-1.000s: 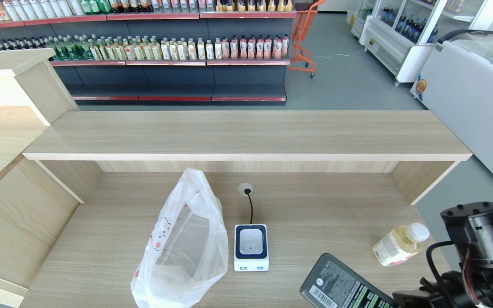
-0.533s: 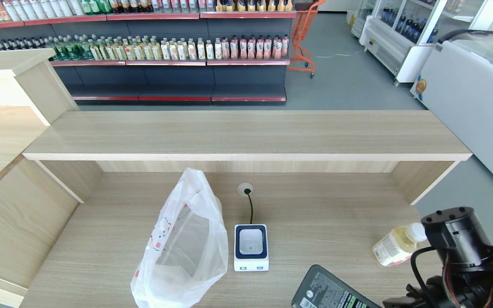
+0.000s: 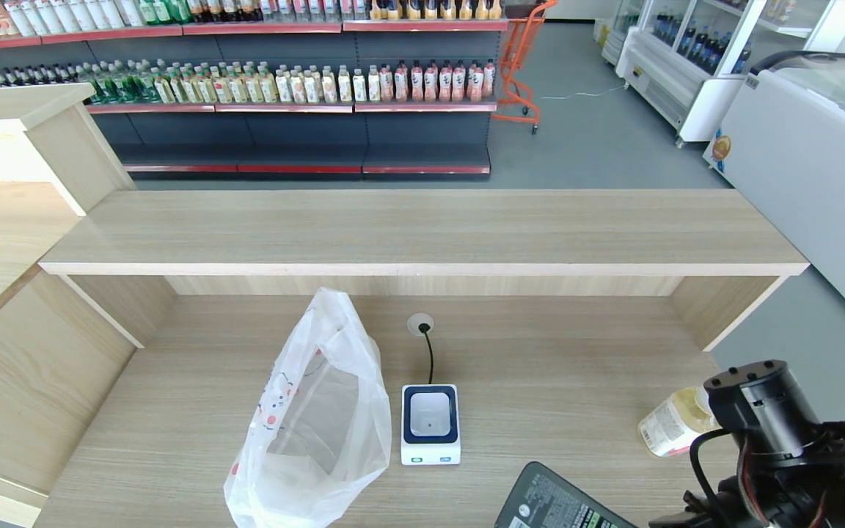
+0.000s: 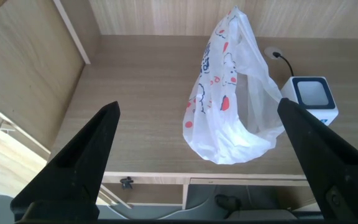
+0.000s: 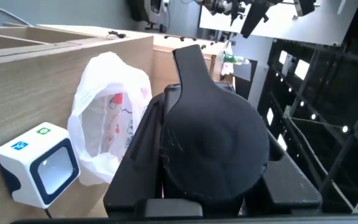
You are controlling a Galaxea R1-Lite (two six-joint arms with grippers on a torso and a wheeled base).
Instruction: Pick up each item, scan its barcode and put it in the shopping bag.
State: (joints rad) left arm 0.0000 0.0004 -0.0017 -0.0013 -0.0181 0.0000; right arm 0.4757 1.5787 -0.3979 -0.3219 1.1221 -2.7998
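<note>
Right gripper (image 5: 211, 177) clenched on dark pack (image 3: 551, 503) end; I judge it light, flat, slick. Left gripper (image 4: 197, 160) spread, empty.

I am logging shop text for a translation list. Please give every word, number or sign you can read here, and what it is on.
No text can be read with certainty.
dark packet: white print and barcode, too small.
bottle label: too small.
shopping bag: red and blue drawings, no legible words.
scanner: small front marks, blurred.
</note>
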